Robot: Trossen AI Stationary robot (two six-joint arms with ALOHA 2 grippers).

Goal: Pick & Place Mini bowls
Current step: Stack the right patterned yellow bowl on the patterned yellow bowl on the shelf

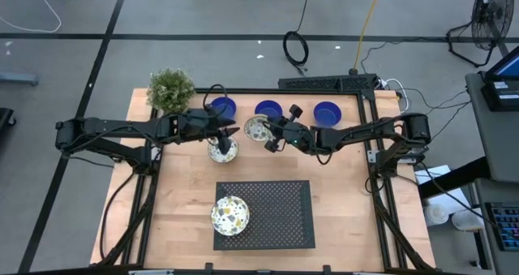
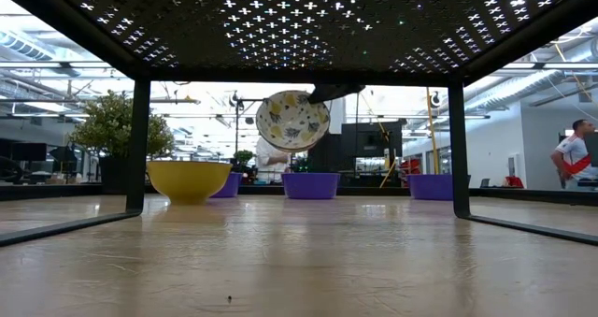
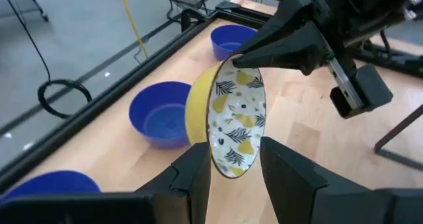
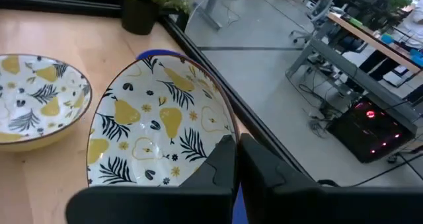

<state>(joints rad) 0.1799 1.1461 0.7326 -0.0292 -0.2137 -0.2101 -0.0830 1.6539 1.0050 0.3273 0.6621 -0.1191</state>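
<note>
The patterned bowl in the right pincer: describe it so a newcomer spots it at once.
Start at the row of three blue bowls along the table's far edge. Just in front of the middle one, the right pincer grips a pear-and-leaf patterned bowl by its rim. Unlike the patterned bowl on the table beside it and the one on the black mat, it hangs tilted, off the table.

A speckled bowl (image 1: pixel 258 129) is held tilted above the table (image 1: pixel 340 194) by the right gripper (image 1: pixel 270 132); three blue bowls (image 1: pixel 268 110) are lined along the far edge beside a plant (image 1: pixel 170 89).
</note>
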